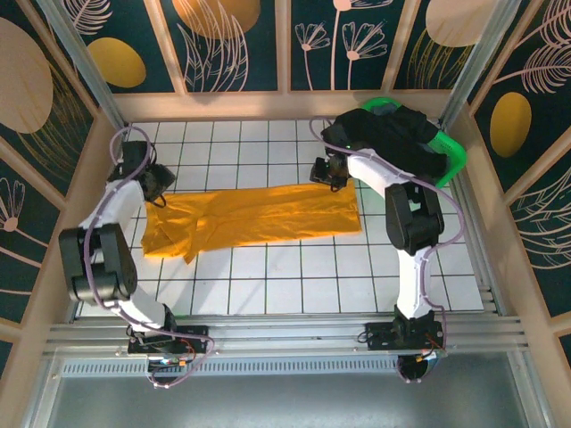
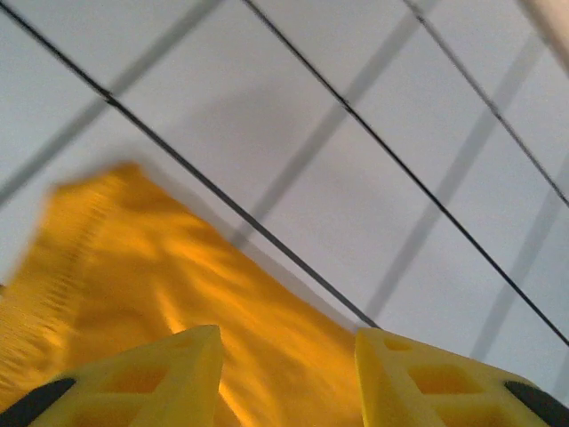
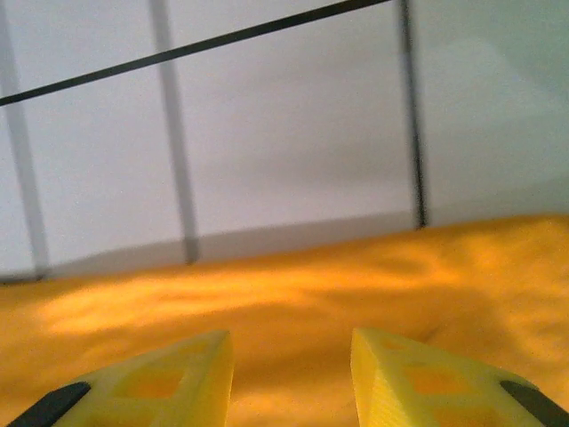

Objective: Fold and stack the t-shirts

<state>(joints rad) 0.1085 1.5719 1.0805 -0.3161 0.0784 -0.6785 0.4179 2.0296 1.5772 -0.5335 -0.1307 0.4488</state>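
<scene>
left of the green basket (image 1: 453,153), the mustard t-shirt (image 1: 268,218) lies stretched in a long band across the white tiled tabletop (image 1: 268,285), its end far from the basket bunched into loose folds. the right hand (image 3: 292,342) hovers over the shirt's back edge at the end nearer the basket, its yellow fingers (image 3: 178,378) parted and released. the left hand (image 2: 286,347) is over the corner farthest from the basket, likewise spread and gripping nothing, the cloth slack beneath it. the black t-shirt (image 1: 393,134) is heaped inside the basket, spilling over its rim.
</scene>
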